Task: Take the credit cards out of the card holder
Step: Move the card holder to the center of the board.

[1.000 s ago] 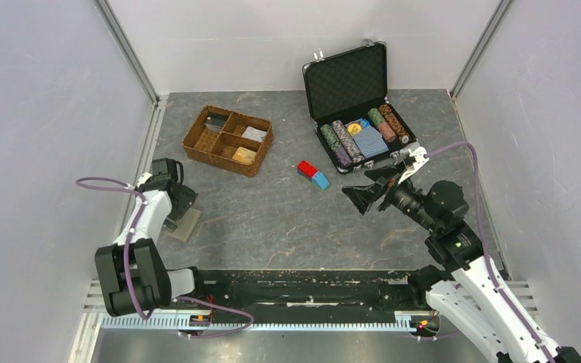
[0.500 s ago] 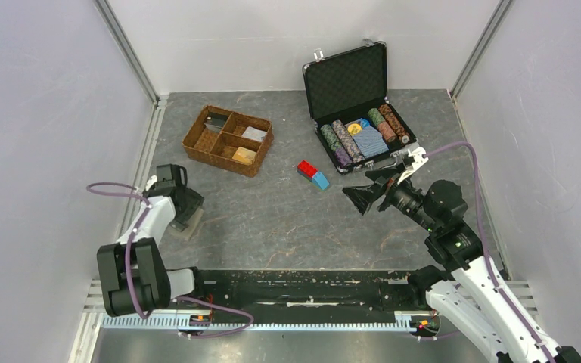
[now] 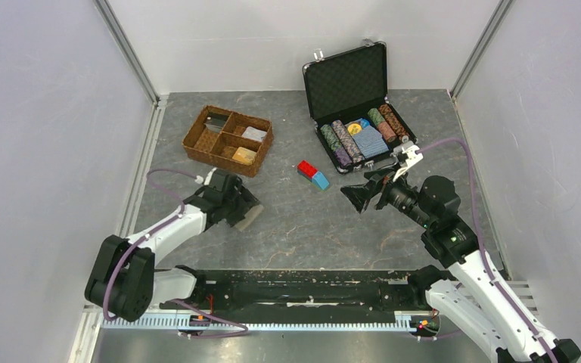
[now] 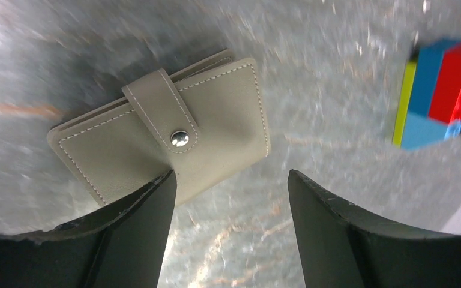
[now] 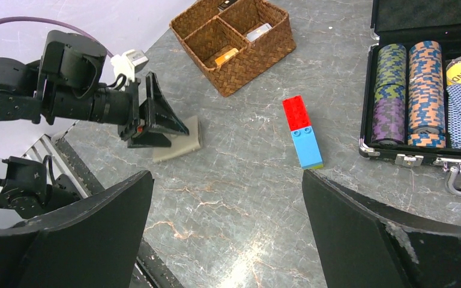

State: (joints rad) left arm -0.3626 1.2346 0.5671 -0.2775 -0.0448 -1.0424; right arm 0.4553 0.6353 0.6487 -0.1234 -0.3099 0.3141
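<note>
Since a second before, the left gripper (image 3: 242, 210) had slid the card holder (image 4: 216, 114) from the left edge toward the near middle. Its fingers stood wide, one apparently touching the holder. The right gripper (image 3: 359, 195) hovered wide open. The next move called for unsnapping the tab (image 4: 159, 111).

Overhead, both wrists: card holder (image 4: 216, 120) shared

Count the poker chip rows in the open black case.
4 in the open black case: a green-purple row and a pink-grey row left of the blue patterned card deck; a green-pink row and a brown-orange row right of it. None seems hidden.
</note>
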